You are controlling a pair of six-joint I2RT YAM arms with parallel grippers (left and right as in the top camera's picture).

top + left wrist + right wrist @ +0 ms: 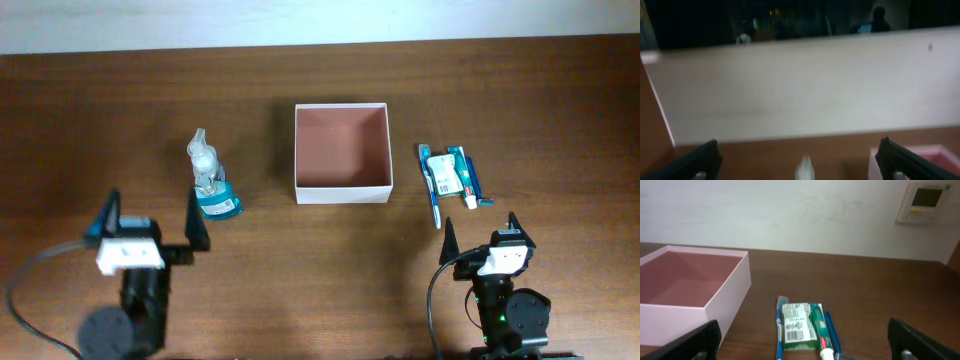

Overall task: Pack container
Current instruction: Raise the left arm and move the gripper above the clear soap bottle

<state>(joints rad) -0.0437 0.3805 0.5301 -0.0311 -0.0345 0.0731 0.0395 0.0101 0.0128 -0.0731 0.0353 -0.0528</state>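
Note:
The container (pixel 342 196), a square white-walled box with a pinkish-brown inside, sits mid-table and holds nothing; it shows in the right wrist view (pixel 725 297) and at the left wrist view's lower right (pixel 940 152). A clear pump bottle in a teal base (pixel 212 180) lies left of it; its tip shows in the left wrist view (pixel 804 167). A toothpaste tube, a small green-white box, a blue toothbrush and a blue razor lie right of it, seen in the right wrist view (pixel 802 325). My left gripper (pixel 155 225) and right gripper (pixel 480 236) are open and empty, near the front edge.
Dark wooden table (pixel 300 290) with a white wall behind. A wall-mounted control panel (pixel 925 202) shows in the right wrist view. Cables trail from both grippers at the front edge.

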